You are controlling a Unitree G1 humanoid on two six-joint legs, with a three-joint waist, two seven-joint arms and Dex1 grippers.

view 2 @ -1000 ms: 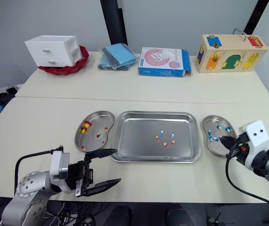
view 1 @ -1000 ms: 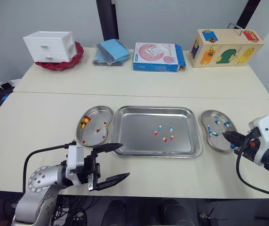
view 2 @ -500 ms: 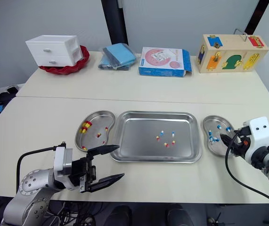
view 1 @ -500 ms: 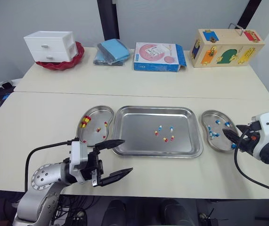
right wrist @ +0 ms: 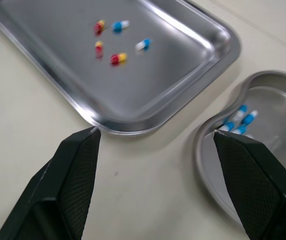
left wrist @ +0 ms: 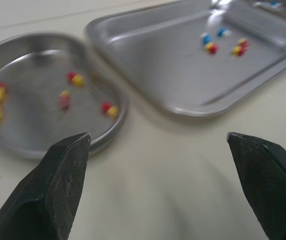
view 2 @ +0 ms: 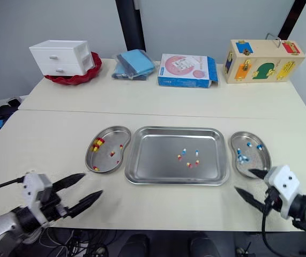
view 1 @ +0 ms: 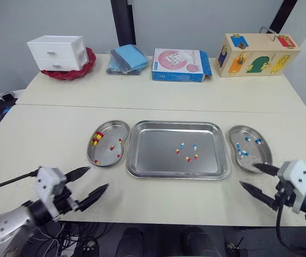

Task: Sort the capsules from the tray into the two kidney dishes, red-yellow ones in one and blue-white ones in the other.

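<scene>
Steel gleams across the near tabletop [view 1: 45,128] as I watch from the head cameras. The tray [view 1: 158,166] sits in the middle, with five loose capsules [view 1: 187,158] right of its centre: two blue-white, three red-yellow. Just left of it, the left kidney dish [view 1: 103,159] holds red-yellow capsules [view 1: 95,140]. Just right of it, the right kidney dish [view 1: 252,156] holds blue-white capsules [view 1: 242,152]. The left gripper [view 1: 96,178] hangs over bare tabletop, near and left of the left kidney dish, its jaws spread wide and empty. The right gripper [view 1: 247,175] sits at the near rim of the right kidney dish, also wide and carrying nothing. On the far side are a white drawer unit [view 1: 56,52], a red bowl [view 1: 86,65], a blue cloth [view 1: 127,58], a carton [view 1: 179,64] and a wooden latch box [view 1: 257,53].

Over to the left wrist. Two black fingers [left wrist: 57,185] stand well apart, and beyond them lie the left kidney dish [left wrist: 32,110], with its red-yellow capsules [left wrist: 75,78], and the tray [left wrist: 148,65].

Now the right wrist. Again the fingers [right wrist: 67,175] gape wide. The tray's near right corner [right wrist: 102,122] lies between them, the loose capsules [right wrist: 117,58] are farther in, and the right kidney dish [right wrist: 273,105] is alongside.
</scene>
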